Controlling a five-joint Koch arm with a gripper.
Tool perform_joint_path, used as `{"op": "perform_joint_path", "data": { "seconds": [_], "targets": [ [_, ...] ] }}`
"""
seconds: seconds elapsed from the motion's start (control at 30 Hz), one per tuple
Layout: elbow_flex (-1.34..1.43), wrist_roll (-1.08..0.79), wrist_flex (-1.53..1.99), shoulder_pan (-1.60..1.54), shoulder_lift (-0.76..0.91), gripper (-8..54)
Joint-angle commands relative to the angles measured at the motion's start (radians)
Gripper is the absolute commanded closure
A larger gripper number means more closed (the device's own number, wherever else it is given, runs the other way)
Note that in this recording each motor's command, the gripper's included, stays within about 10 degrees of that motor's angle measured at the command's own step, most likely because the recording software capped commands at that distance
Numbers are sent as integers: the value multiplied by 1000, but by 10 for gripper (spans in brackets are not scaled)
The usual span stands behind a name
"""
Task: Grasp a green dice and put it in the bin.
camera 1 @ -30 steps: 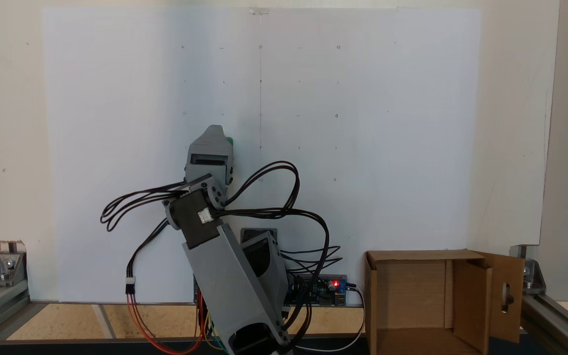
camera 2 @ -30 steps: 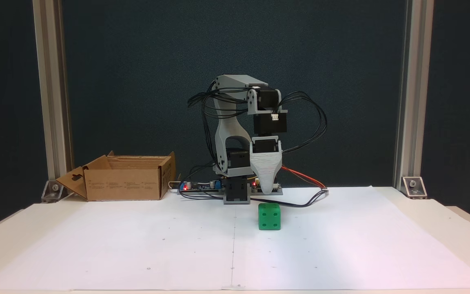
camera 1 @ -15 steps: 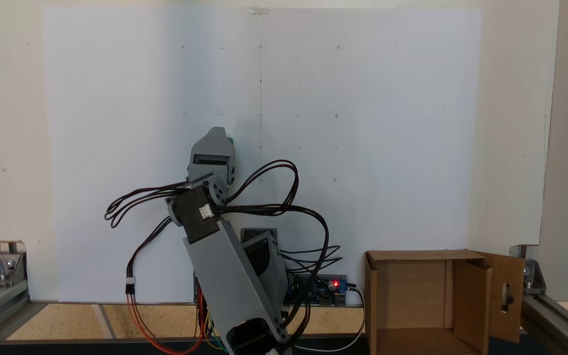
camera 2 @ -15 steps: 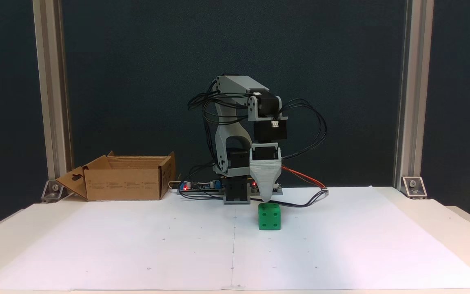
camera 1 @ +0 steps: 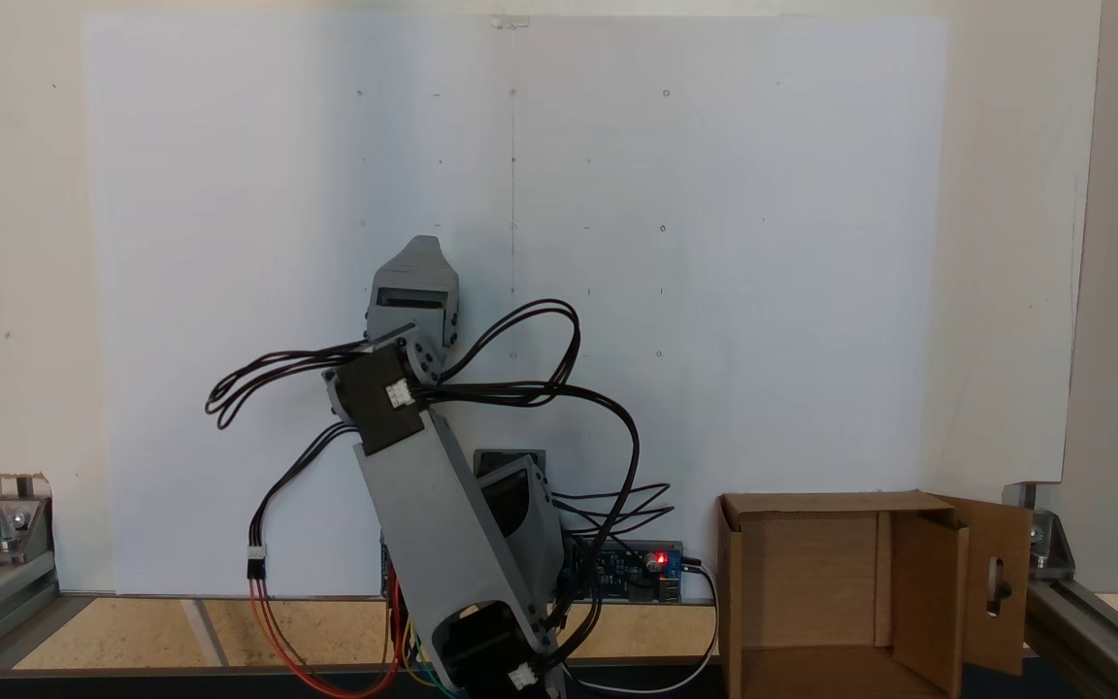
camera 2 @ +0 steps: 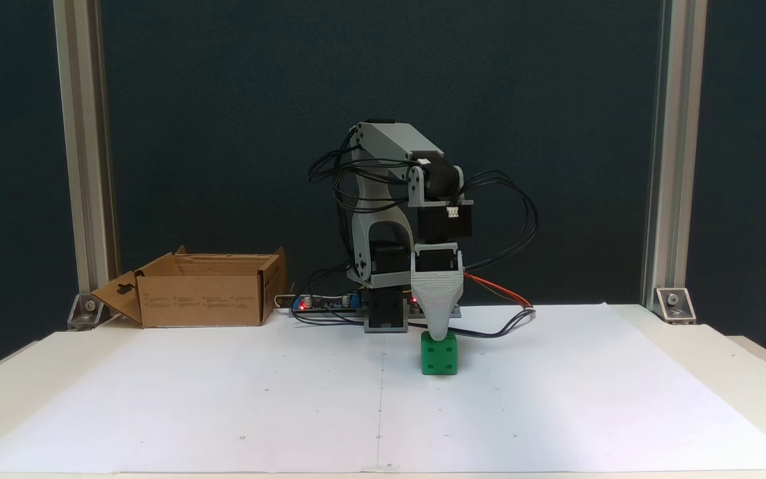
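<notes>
The gripper (camera 2: 439,336) is being shown tip-down right at the top of the green dice (camera 2: 439,356); its jaws are lined up one behind the other, so how far they are parted cannot be told, nor whether the dice is being gripped. The dice is being carried by the counter (camera 2: 556,412). The bin (camera 2: 200,303) is well apart, so lifting and dropping are judged outstanding.

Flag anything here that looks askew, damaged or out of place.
Nothing stands out. The green dice sits flat on the white paper, the hand right above it, and the bin stands upright, flaps open.
</notes>
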Motion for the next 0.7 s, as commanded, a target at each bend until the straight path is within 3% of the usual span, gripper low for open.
{"op": "perform_joint_path", "data": {
  "seconds": [0.0, 0.67],
  "targets": [
    [-21, 60, -12, -2, 0, 22],
    [-15, 60, -14, -8, -83, 25]
  ]
}}
